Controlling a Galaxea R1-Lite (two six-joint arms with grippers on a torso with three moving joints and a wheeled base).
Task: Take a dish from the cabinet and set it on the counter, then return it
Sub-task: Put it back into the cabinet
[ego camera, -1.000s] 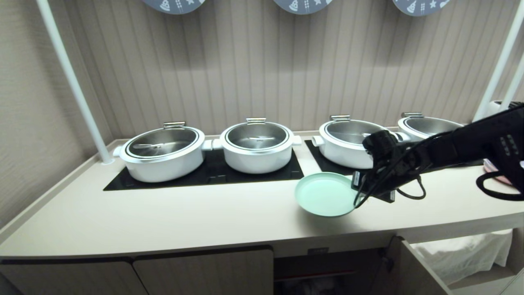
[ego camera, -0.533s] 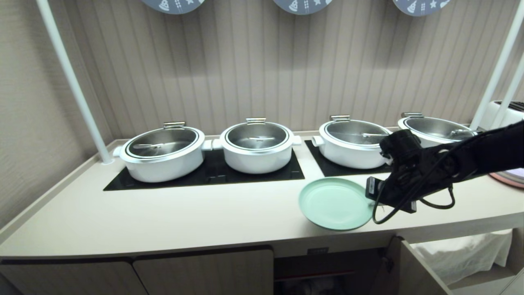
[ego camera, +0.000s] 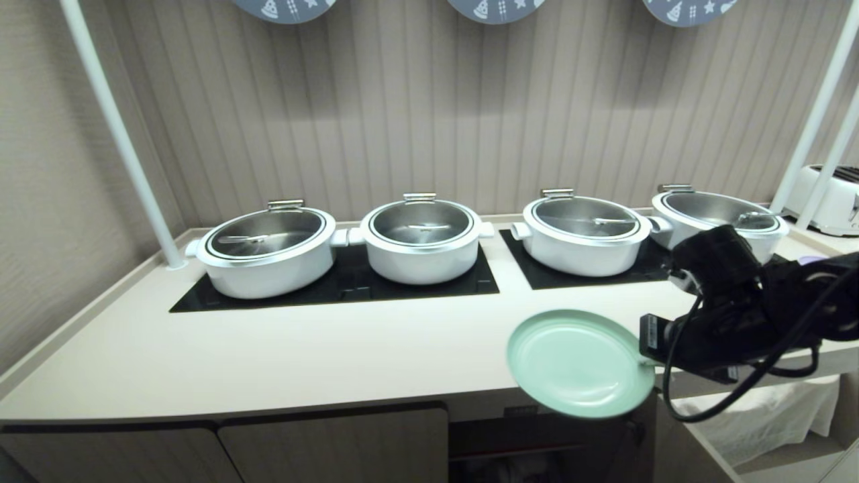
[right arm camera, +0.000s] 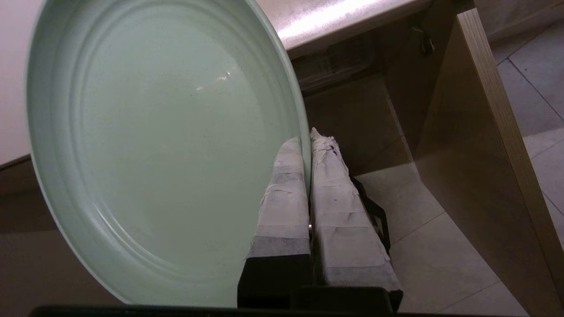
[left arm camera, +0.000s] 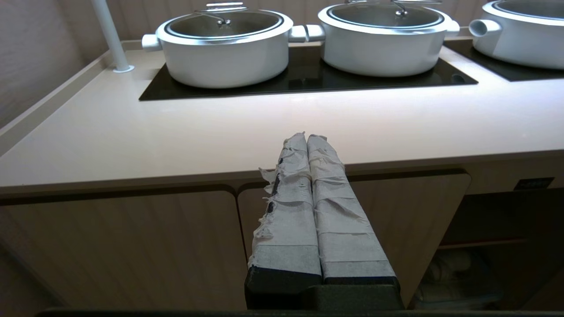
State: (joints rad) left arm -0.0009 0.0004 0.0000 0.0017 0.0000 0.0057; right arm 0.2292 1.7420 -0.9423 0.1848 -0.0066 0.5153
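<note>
Off to my left side, I am keeping my left gripper (left arm camera: 307, 137) parked in front of the closed ribbed doors, its taped fingers pressed flat together with nothing between them, so that arm is playing no part in this stage. Moving rightward along the counter (ego camera: 282, 355), the four white pots (ego camera: 268, 250) are sitting on the black glass panels (ego camera: 335, 285), well apart from my work. Further right, at the counter's front edge, I am carrying the mint-green dish (ego camera: 580, 362) with my right gripper (right arm camera: 308, 141); its two taped fingers are pinching the rim on the dish's right side, one pad on the inner face and one behind it. The dish is hanging tilted, partly over the worktop's lip and partly over the dark opening of the cabinet (ego camera: 537, 436) below, so it is not resting on anything. Beside it on the right, the cabinet door (right arm camera: 493, 132) is standing open, and past that a doorless niche is showing white cloth (ego camera: 758, 409). I am judging that taking the dish out and setting it on the counter are behind me and that I am now on the return leg. What I am still owing is lowering the dish into the opening, laying it on the shelf inside, letting go and backing my arm out without clipping the door.
</note>
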